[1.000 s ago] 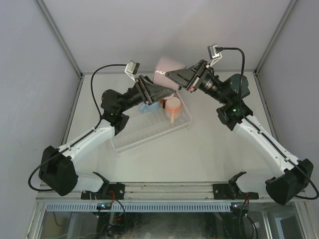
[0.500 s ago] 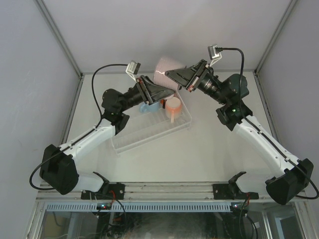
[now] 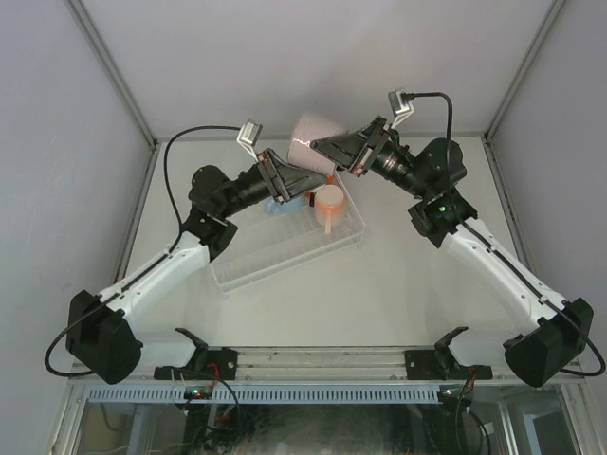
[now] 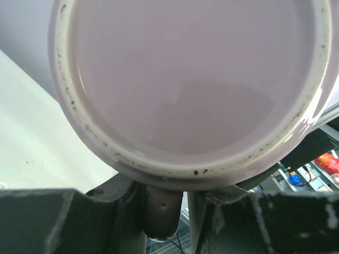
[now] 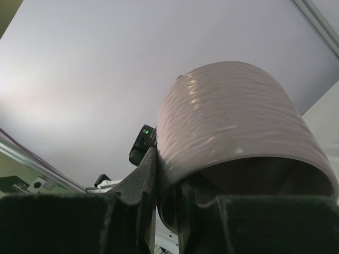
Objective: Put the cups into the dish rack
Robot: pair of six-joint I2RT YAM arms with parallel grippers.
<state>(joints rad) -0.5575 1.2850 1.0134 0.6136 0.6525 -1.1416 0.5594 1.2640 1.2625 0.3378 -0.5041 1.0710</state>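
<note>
A pale lilac-pink cup (image 3: 308, 133) hangs in the air over the far end of the dish rack (image 3: 285, 251). My right gripper (image 3: 319, 144) is shut on its rim, one finger outside the wall and one inside (image 5: 167, 180). In the left wrist view the cup's underside (image 4: 196, 90) fills the frame. Its handle (image 4: 161, 211) sits between the fingers of my left gripper (image 4: 164, 203), touching the left finger, with a thin gap to the right one. An orange cup (image 3: 330, 199) stands in the rack. A light blue cup (image 3: 277, 204) is half hidden under my left gripper (image 3: 325, 173).
The clear rack lies diagonally in the middle of the white table, its near-left half holding nothing. Grey walls close in at the back and both sides. Both arms reach in over the rack's far end and meet there.
My left gripper's jaws have narrowed around the cup's handle and its arm has shifted slightly left. The right gripper has held the lilac-pink cup nearly in place.
</note>
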